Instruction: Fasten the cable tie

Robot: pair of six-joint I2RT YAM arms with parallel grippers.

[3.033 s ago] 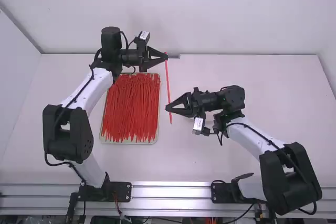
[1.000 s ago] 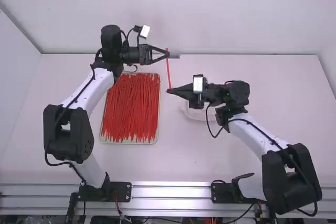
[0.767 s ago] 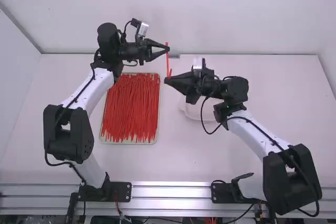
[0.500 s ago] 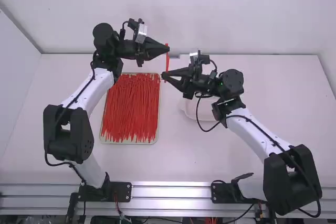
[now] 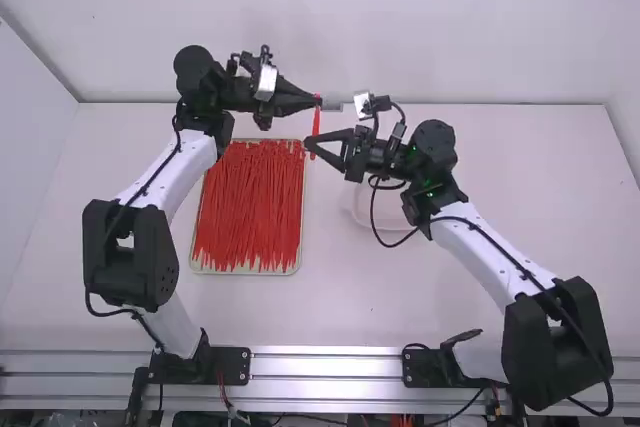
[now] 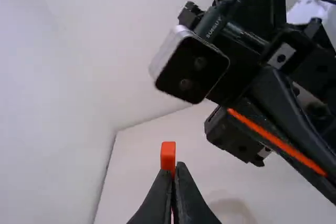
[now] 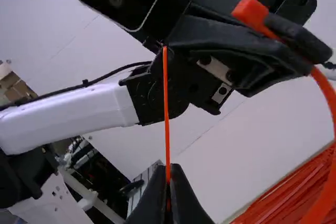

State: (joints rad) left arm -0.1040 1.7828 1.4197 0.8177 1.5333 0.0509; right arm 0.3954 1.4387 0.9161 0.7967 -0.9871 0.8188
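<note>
One orange cable tie hangs in the air above the tray's far right corner, held at both ends. My left gripper is shut on its square head; its own fingers pinch just below that head. My right gripper sits right under and beside the left one, shut on the thin tail. In the right wrist view the tail's tip points up at the left gripper, which clamps the head, and the strap bows out in a curve.
A flat tray piled with a great many more orange cable ties lies left of the middle, below both grippers. A faint clear container rests on the table under the right arm. Bare white table stretches to the right and front.
Both grippers have risen and drawn together. The right gripper swung the tail up toward the head, so the once straight tie is now bent short between them.
</note>
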